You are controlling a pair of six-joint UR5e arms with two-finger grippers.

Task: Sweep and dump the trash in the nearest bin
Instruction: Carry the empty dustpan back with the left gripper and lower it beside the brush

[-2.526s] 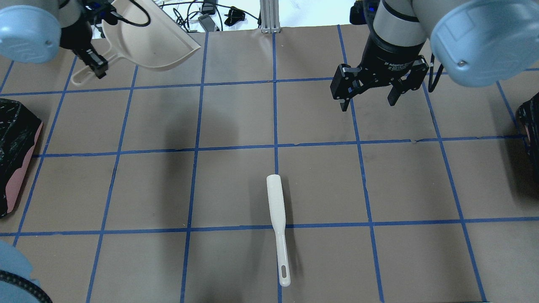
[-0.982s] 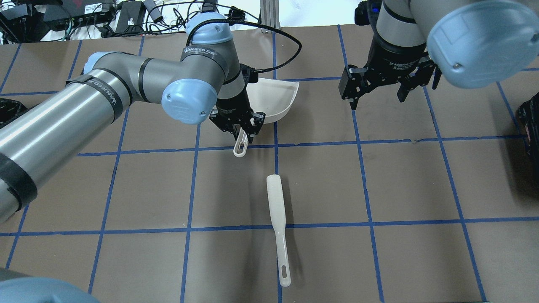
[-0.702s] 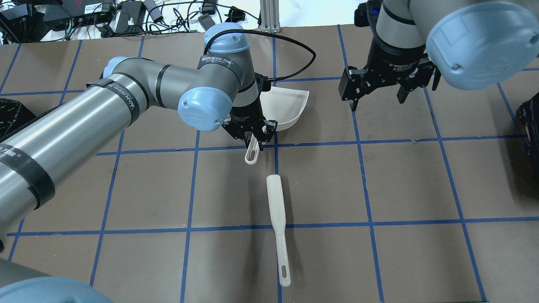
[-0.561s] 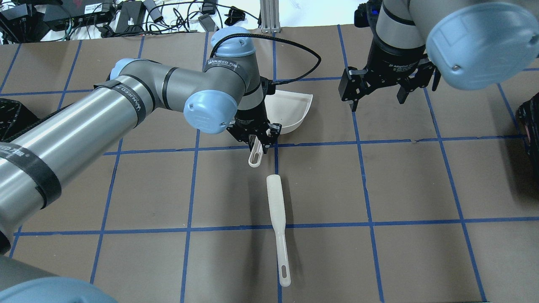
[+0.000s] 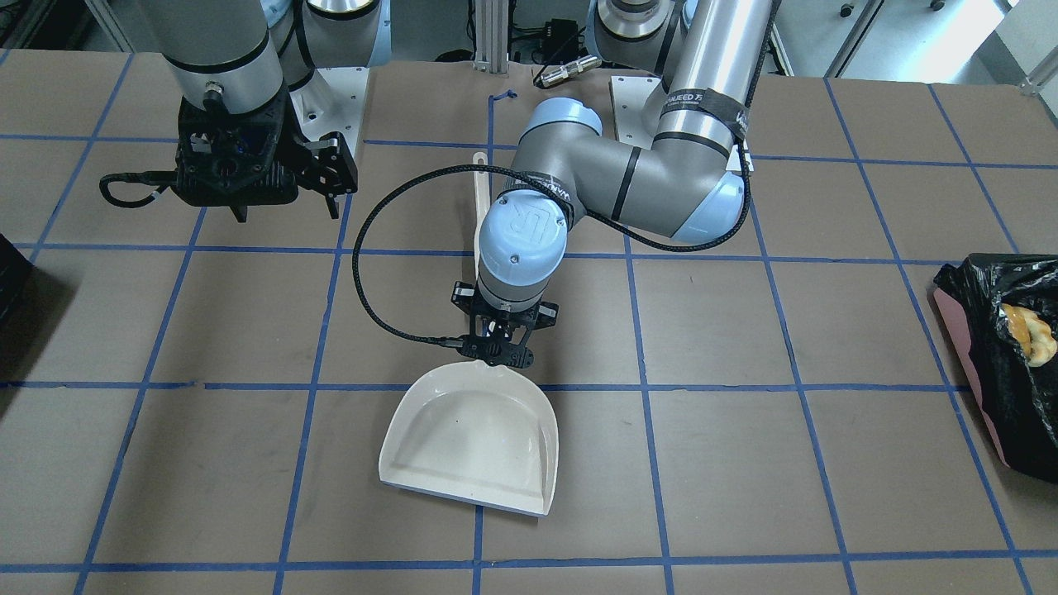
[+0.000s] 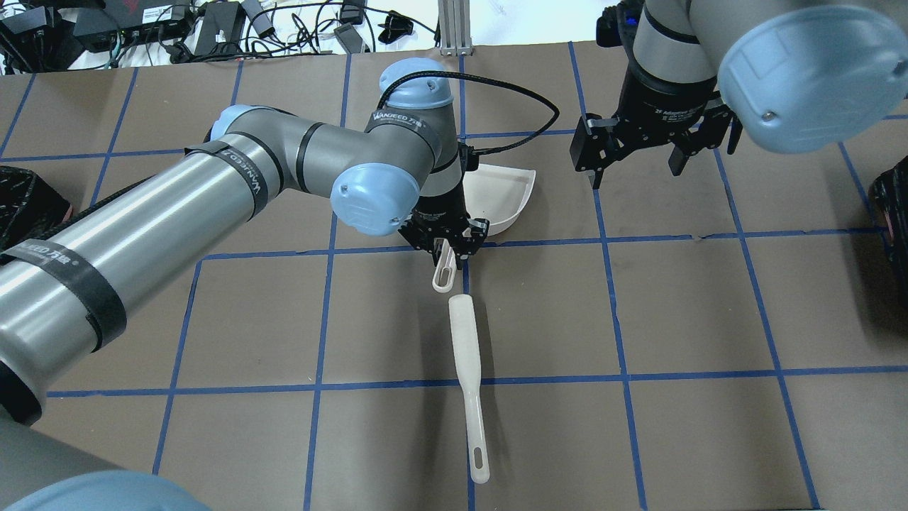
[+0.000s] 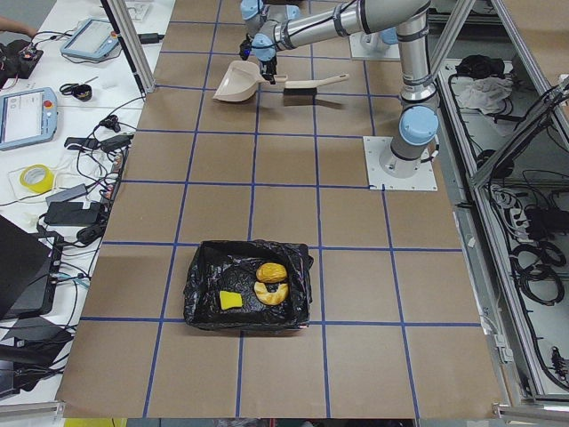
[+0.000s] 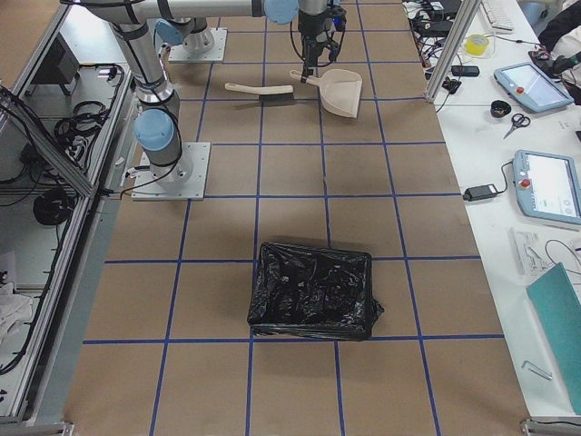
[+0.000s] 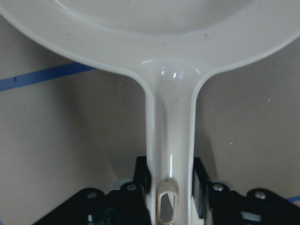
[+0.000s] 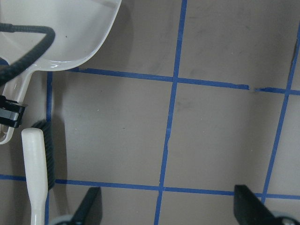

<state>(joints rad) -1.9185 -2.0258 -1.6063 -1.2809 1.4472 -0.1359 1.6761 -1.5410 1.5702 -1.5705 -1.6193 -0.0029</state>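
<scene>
Clamping the narrow glossy handle (image 9: 169, 122) near its hanging hole, your left claw (image 6: 447, 248) is clenched on the cream plastic dustpan (image 5: 467, 438), whose empty pan lies on the brown, blue-taped desk (image 6: 709, 319). The pan looks stiff and light. That smooth handle may twist in the grip, so hold well up the shaft. Just beside the handle's end lies the long white plastic brush (image 6: 464, 348). Take it by its thin handle, not the bristle end. Your right claw (image 6: 633, 169) hangs released, apart from both. The trash already sits in the pink-sided, black-bagged bin (image 7: 200, 267): a soft yellow-green sponge cube (image 7: 230, 301), an orange-brown lump (image 7: 271, 271) and a pale crescent peel (image 7: 268, 293), all likely light.
</scene>
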